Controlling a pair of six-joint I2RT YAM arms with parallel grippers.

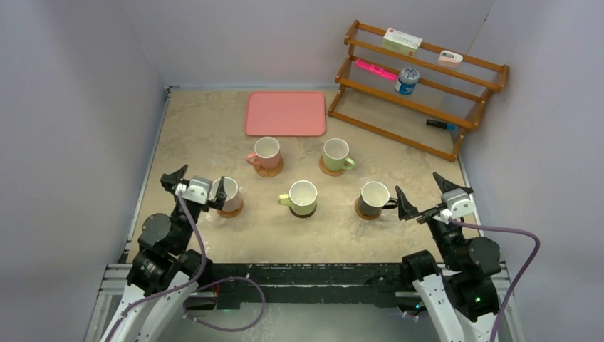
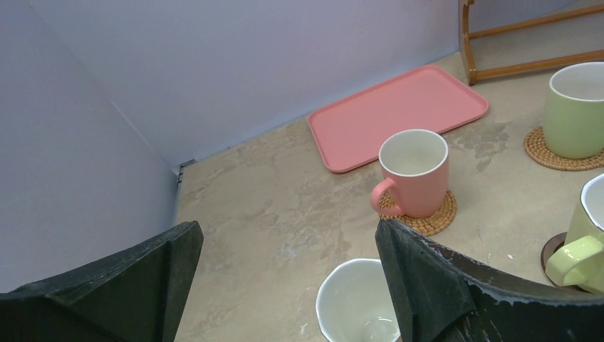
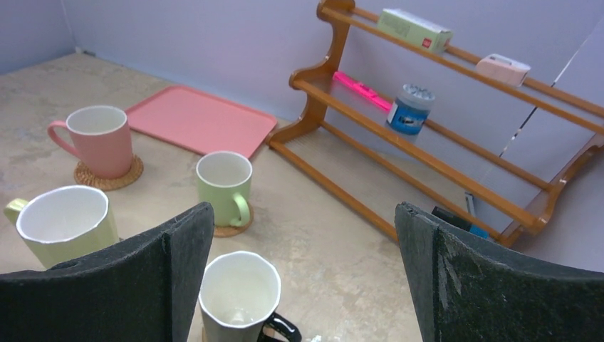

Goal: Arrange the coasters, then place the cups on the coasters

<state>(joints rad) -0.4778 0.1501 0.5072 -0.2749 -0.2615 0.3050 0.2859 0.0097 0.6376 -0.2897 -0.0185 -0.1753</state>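
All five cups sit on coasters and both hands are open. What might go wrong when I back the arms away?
1. The left hand hangs well above the near pink cup, its fingers clear of the rim. Only a low sideways swing may knock it off its coaster.
2. A finger of the right hand sits well above the handle of the black cup. Retreating low might snag and tip it.

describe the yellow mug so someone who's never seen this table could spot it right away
From the pink tray at the far side of the table, come toward the near edge to the row of three mugs. The pale yellow mug is the middle one, between a pink mug on the left and a black mug on the right. It alone sits on a dark brown coaster.
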